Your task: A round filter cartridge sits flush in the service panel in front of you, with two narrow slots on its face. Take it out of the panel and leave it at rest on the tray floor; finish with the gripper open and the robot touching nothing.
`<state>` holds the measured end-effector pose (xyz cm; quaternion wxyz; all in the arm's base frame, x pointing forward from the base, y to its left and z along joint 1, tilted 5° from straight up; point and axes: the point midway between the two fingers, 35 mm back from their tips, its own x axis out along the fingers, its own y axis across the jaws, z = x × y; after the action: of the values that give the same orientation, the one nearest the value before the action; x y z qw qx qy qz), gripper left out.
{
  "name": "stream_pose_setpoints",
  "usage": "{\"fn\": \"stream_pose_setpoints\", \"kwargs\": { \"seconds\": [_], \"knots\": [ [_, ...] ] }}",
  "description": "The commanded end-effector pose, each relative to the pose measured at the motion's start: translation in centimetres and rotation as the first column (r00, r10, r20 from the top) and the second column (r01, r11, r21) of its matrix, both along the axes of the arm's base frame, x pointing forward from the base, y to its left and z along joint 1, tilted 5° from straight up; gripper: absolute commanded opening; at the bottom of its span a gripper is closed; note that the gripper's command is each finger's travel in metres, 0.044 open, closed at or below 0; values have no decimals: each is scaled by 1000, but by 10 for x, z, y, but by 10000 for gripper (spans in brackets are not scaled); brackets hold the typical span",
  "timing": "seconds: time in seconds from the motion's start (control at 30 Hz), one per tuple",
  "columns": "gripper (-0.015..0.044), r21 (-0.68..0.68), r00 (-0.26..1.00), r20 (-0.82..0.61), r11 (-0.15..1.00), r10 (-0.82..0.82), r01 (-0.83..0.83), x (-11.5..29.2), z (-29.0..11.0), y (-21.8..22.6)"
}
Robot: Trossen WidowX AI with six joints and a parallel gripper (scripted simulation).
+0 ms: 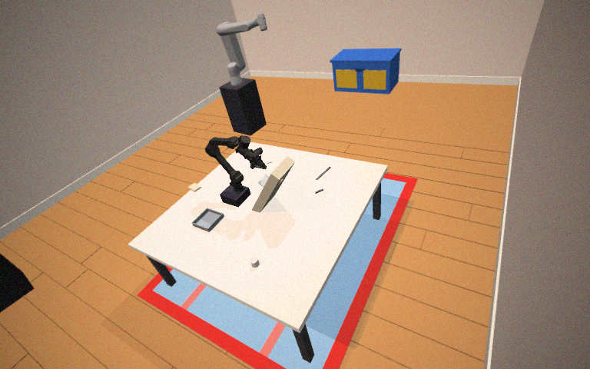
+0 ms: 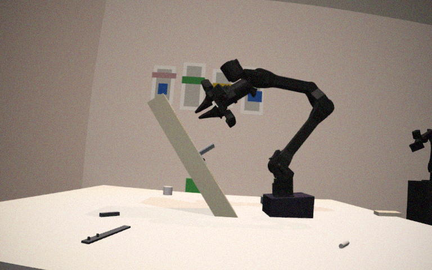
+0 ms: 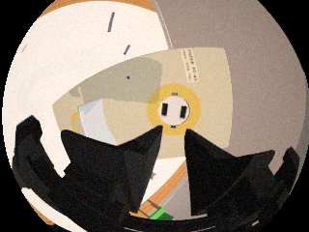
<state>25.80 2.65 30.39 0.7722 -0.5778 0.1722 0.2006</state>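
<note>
The round white filter cartridge [image 3: 174,110] sits in the tilted beige service panel [image 1: 270,190] [image 2: 184,146] [image 3: 212,106], inside a yellow ring. Its two dark slots stand side by side in the wrist view. My gripper [image 1: 264,167] [image 2: 197,115] [image 3: 174,131] is partly open and empty. It is in front of the panel's upper part, apart from it, with its fingertips just below the cartridge in the wrist view. The top and exterior views do not show the cartridge. The tray [image 1: 200,227] lies beside the robot base, with no cartridge visible in it.
A pale flap-like part [image 2: 207,148] [image 3: 94,121] juts from the panel's face, left of the cartridge in the wrist view. A dark bar [image 1: 323,173] [image 2: 106,234] and dark block [image 1: 319,191] [image 2: 109,214] lie behind the panel. A grey cylinder [image 1: 254,262] [image 2: 167,190] stands farther off.
</note>
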Motion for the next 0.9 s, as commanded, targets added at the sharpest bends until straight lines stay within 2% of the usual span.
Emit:
{"fn": "stream_pose_setpoints", "kwargs": {
  "seconds": [0.0,0.87],
  "knots": [
    [106,5,1000,9,1000,-3,3,1,2,1],
    [106,5,1000,11,1000,-3,3,38,-18,6]
  ]
}}
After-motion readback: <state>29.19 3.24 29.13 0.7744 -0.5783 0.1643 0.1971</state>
